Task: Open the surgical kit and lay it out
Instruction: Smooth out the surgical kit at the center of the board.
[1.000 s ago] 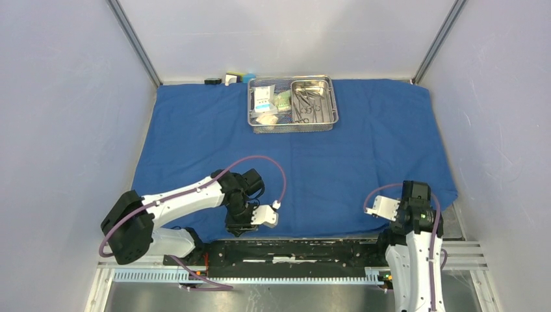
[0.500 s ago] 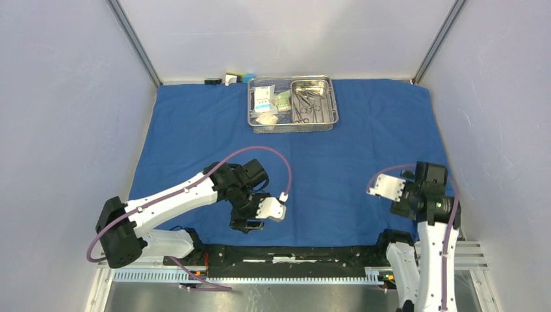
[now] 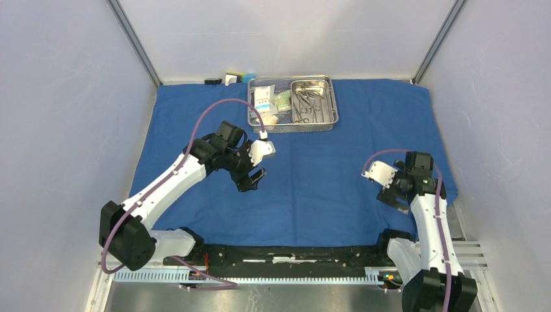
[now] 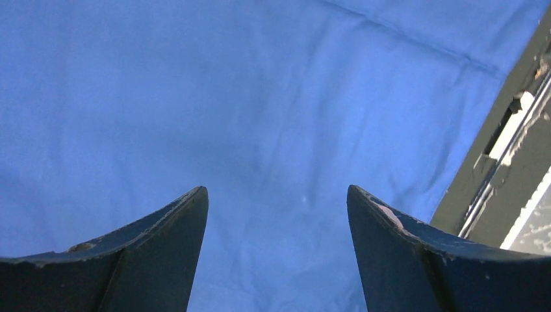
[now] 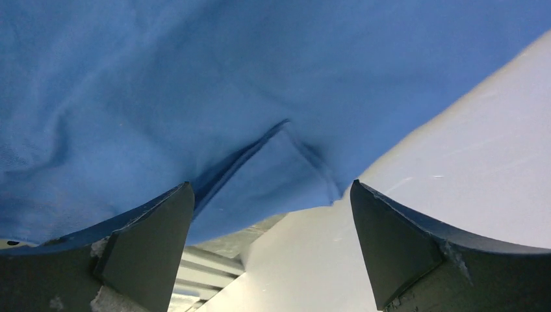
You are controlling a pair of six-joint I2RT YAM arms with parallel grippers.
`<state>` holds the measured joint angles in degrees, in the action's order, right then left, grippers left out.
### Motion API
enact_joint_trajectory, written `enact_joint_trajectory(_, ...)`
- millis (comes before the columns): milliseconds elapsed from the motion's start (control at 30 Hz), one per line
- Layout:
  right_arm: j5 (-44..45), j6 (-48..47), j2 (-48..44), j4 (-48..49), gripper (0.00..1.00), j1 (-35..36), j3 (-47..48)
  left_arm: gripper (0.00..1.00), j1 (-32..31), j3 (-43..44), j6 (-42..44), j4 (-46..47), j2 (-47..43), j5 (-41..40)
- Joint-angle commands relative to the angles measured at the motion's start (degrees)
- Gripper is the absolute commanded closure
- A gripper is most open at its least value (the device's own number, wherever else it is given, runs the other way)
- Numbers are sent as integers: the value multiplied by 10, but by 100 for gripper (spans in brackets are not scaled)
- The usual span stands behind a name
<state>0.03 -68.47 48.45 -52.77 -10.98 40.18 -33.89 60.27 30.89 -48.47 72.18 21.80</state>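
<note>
The large blue cloth wrap point(image 3: 195, 130) lies spread flat over the table. At its far middle stands the steel wire-mesh basket point(image 3: 255, 119). Inside it are the smaller steel pan point(image 3: 327, 85) holding slim steel instruments point(image 3: 305, 104), and white/green packets point(image 3: 265, 99) on the left. My left gripper point(image 3: 255, 180) is open and empty above the cloth's middle left; its wrist view shows blue cloth point(image 4: 260, 117) and, at the right, part of the black rail. My right gripper point(image 3: 397, 197) is open and empty over the cloth's near right corner point(image 5: 279, 175).
Small black, white and blue blocks point(image 3: 229, 79) sit at the back wall, left of the basket. Grey walls close in left and right. The black rail point(image 3: 292, 250) with the arm bases runs along the near edge.
My left arm has swung from the near edge of the cloth up toward the middle left. My right arm has lifted and shifted slightly by the near right corner. Both grippers stay open.
</note>
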Motion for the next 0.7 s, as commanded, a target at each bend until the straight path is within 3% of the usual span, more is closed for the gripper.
enact_joint_trajectory(0,84,-15,5,72,2,-1,-72,15,30,15,-39,43,15,31)
enact_joint_trajectory(367,212,-12,9,118,6,-9,-172,15,41,-2,-38,51,33,24)
enact_joint_trajectory(667,245,-2,27,133,39,-45,-160,16,42,-14,-32,51,28,23)
